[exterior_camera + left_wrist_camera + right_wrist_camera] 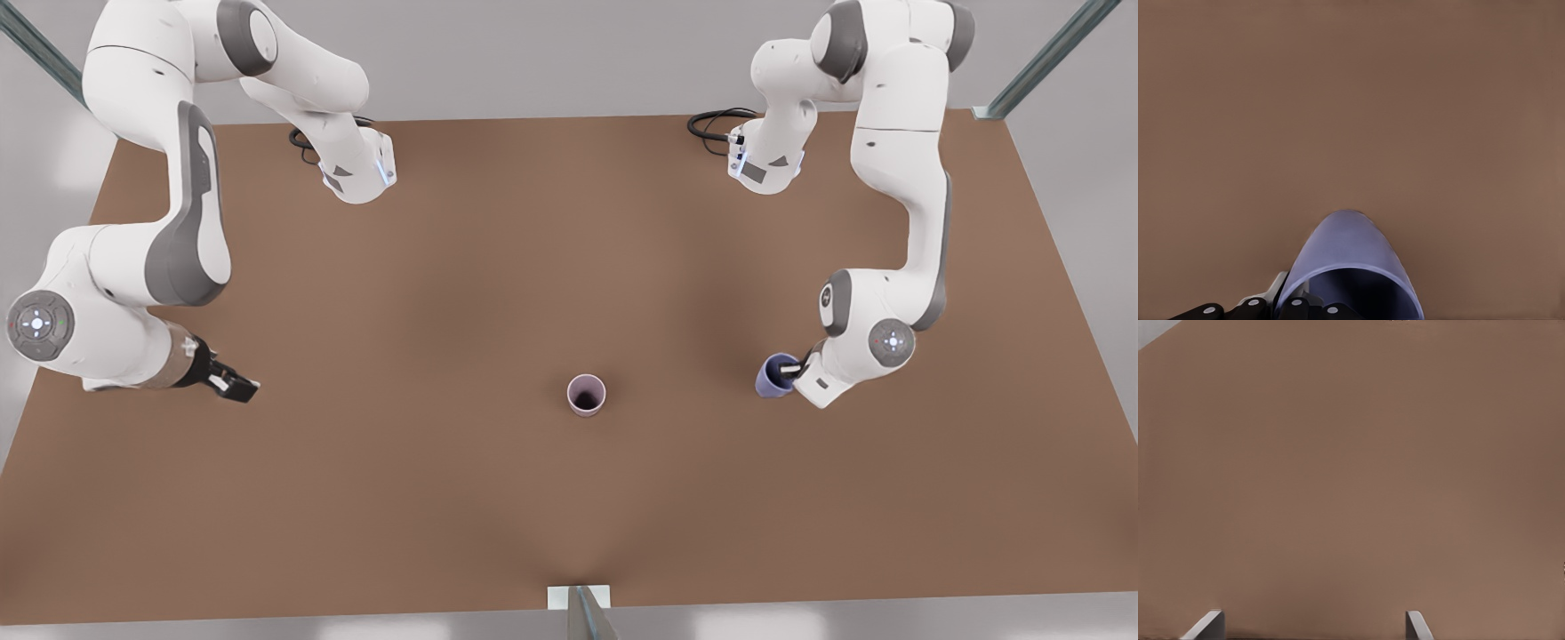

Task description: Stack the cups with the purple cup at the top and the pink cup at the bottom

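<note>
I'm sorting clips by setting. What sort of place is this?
Probably a simulated robot test bench, not a home or a shop: a bare brown table with metal frame struts, two arms mounted at its far edge, and the pink cup and the purple cup as props.

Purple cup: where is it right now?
The purple cup sits at the front view's right, tilted and gripped at its rim by the left hand, well apart from the upright pink cup mid-table.

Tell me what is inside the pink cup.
Nothing shows inside the pink cup: only its dark hollow, standing alone on the table. The purple cup is apart, in the left gripper.
</note>
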Controlling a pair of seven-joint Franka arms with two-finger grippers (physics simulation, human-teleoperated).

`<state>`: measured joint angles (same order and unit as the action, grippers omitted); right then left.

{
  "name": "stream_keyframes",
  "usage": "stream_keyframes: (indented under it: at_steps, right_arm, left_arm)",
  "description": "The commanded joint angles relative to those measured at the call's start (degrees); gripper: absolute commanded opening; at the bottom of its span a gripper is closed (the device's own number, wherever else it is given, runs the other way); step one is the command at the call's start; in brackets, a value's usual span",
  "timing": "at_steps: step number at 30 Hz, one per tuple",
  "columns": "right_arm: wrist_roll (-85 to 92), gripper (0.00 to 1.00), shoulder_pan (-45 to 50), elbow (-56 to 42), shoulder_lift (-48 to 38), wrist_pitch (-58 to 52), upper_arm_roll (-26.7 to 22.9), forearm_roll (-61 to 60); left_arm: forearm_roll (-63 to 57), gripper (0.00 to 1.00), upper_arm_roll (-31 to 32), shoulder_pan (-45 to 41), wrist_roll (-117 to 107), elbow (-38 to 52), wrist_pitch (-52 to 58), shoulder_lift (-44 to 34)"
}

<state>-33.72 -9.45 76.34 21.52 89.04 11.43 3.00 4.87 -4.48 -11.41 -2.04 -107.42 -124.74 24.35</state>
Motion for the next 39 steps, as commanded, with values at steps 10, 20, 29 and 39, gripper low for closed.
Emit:
stream_keyframes:
  at_steps: [10,20,29,39]
  right_arm:
    - [37.1,1.00,-0.2,0.2,0.0,-0.6,0.0,0.0]
    - [45.8,1.00,0.0,-0.1,0.1,0.6,0.0,0.9]
    - [40.2,1.00,0.2,-0.5,0.4,-0.5,0.3,3.0]
    - [32.9,1.00,0.1,-1.6,0.2,-1.9,0.4,1.2]
  left_arm:
    - [1.2,0.21,0.6,-18.6,-38.5,34.3,31.1,9.0]
    - [7.3,0.21,0.3,-22.7,-47.0,48.9,23.8,19.8]
    - [7.8,0.21,0.4,-24.4,-47.1,50.8,21.0,22.8]
    - [7.2,0.21,0.3,-23.7,-46.7,48.8,19.6,23.6]
